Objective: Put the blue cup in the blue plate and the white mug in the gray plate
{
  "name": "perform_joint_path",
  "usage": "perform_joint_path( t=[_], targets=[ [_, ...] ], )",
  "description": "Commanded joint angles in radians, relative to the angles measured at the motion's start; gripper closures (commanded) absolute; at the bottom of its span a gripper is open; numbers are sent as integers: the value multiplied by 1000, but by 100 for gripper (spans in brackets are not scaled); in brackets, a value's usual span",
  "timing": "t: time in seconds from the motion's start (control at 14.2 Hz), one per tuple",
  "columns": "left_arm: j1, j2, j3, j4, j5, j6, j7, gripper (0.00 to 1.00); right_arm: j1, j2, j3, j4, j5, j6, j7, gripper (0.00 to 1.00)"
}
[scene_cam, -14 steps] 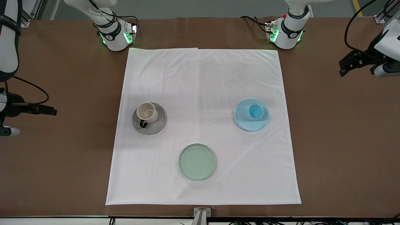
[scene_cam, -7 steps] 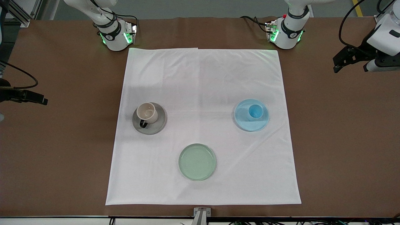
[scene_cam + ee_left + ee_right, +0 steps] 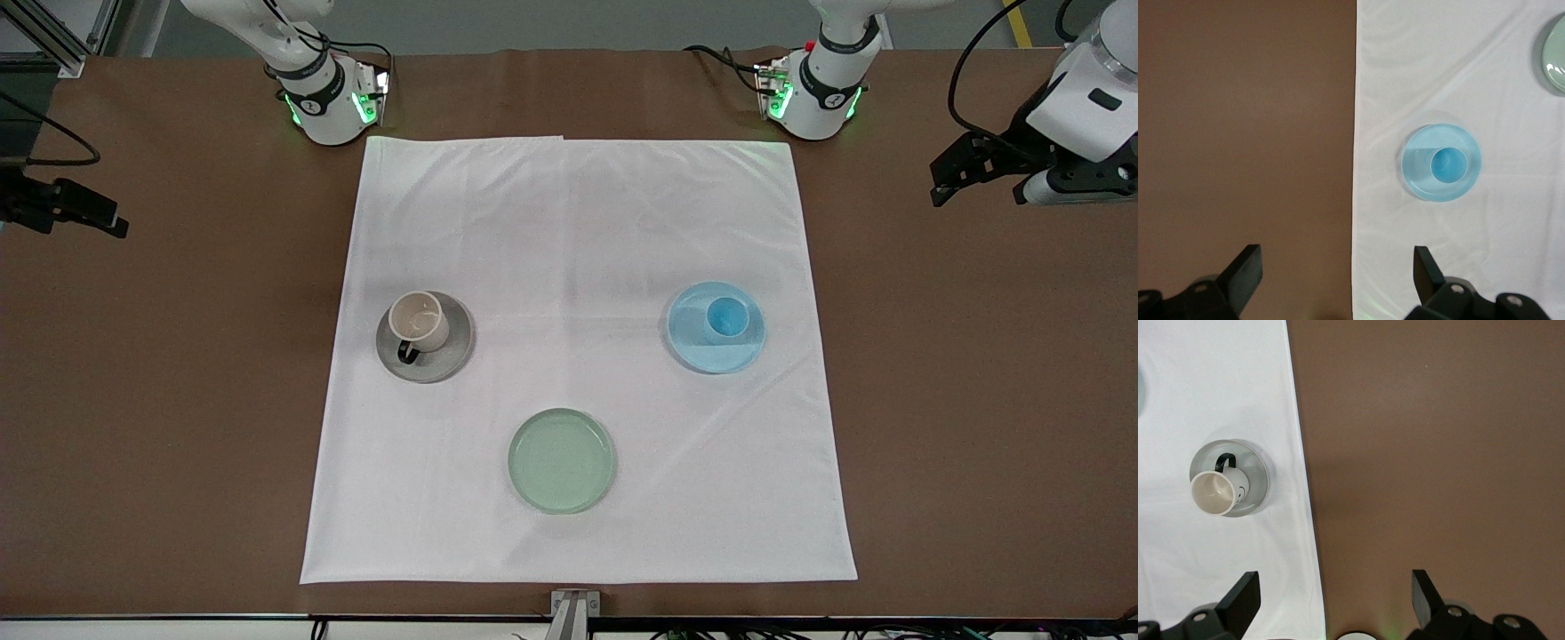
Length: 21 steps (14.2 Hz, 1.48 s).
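The right hand (image 3: 111, 227) hangs with fingers spread and empty over the bare brown table (image 3: 178, 400) at the right arm's end. On the white cloth (image 3: 578, 222), the white mug (image 3: 420, 322) stands upright in the gray plate (image 3: 449, 356), its dark handle toward the front camera. An empty pale green plate (image 3: 561, 460) lies nearest that camera. The blue cup (image 3: 726, 318) stands upright in the blue plate (image 3: 702, 351). The left hand (image 3: 941, 182), also spread and empty, hangs over bare table at the left arm's end.
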Motion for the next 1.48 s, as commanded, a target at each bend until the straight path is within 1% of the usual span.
perform_joint_path(
  t=[0.0, 0.14, 1.27, 1.41],
  targets=[
    [3, -20, -8, -7, -19, -3, -13, 0, 4, -79, 4, -49, -14, -11, -3, 0],
    [8, -20, -8, -7, -19, -2, -11, 0, 4, -92, 4, -41, -5, -31, -5, 0],
    [12, -2, 4, 13, -16, -2, 12, 0, 5, -86, 4, -32, 4, -28, -28, 0],
    [9, -3, 2, 15, -13, -5, 4, 0, 2, -86, 1, -31, 21, -29, -28, 0]
  ],
)
